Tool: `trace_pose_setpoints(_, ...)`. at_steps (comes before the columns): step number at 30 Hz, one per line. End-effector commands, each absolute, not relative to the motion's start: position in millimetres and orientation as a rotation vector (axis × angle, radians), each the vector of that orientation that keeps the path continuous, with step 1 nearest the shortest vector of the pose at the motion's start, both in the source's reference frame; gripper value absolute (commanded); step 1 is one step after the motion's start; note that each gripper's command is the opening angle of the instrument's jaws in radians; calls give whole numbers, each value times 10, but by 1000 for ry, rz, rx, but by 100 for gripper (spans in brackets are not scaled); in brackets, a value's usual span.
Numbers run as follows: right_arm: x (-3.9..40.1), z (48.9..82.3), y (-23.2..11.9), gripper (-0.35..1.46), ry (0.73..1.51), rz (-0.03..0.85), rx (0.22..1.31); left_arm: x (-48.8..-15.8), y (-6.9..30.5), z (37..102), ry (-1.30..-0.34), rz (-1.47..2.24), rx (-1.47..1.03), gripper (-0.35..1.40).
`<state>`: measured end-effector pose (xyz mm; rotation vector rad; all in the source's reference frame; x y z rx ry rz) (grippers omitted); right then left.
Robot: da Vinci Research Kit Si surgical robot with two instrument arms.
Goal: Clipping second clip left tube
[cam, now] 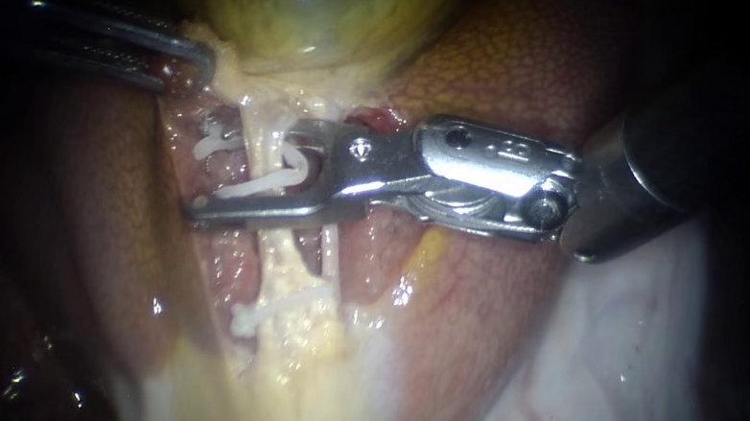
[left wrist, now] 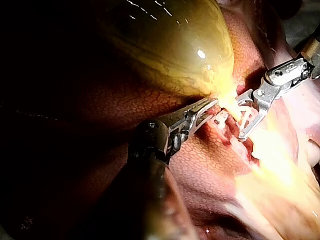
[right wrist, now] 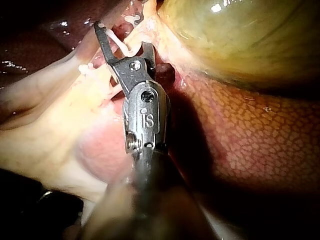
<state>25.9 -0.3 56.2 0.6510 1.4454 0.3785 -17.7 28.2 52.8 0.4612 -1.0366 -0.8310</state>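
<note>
1. At the far left, the left instrument (cam: 194, 56) comes in as a slim metal shaft. Its jaws are clamped together on a flap of pale tissue (cam: 219, 69) at the neck of the gallbladder.
2. The gallbladder (cam: 305, 8) is a glossy yellow-green sac above the centre, just beside those jaws.
3. Below the gallbladder's neck, the left tube (cam: 260, 142) runs down the middle as a thin, pale cord.
4. A white clip (cam: 247, 189) sits across the left tube a short way below the neck. It is carried between the right instrument's jaws and touches both of them.
5. Further down the same tube is a lower clip (cam: 270, 308), also white and closed, well apart from the upper one. It cannot be made out whether it takes in the neighbouring tube as well.
6. Just beside the left tube, the right tube (cam: 333, 253) passes behind the right instrument's lower jaw.
7. The right instrument (cam: 240, 169) reaches in from the right. Its jaws stand apart, one on each side of the left tube, gripping the white clip between them.
8. The mottled reddish-brown liver (cam: 510, 64) lies behind and to the right.
</note>
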Motion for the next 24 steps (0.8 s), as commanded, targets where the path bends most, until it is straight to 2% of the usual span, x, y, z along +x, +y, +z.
trace_pose_setpoints(1, 259, 561, -3, 39, 1449, 374, 656, -177, 282, 528, -1036, -831, 461, -35)
trace_pose_setpoints(5, 256, 560, -3, 42, 1517, 331, 704, -177, 282, 528, -1037, -831, 461, -35)
trace_pose_setpoints(9, 254, 560, -3, 44, 1551, 340, 825, -177, 282, 528, -1036, -831, 461, -35)
trace_pose_setpoints(15, 246, 562, -11, 43, 1539, 305, 964, -177, 282, 528, -1036, -831, 461, -35)
trace_pose_setpoints(24, 242, 564, -34, 42, 1526, 236, 1067, -177, 282, 528, -1036, -831, 461, -35)
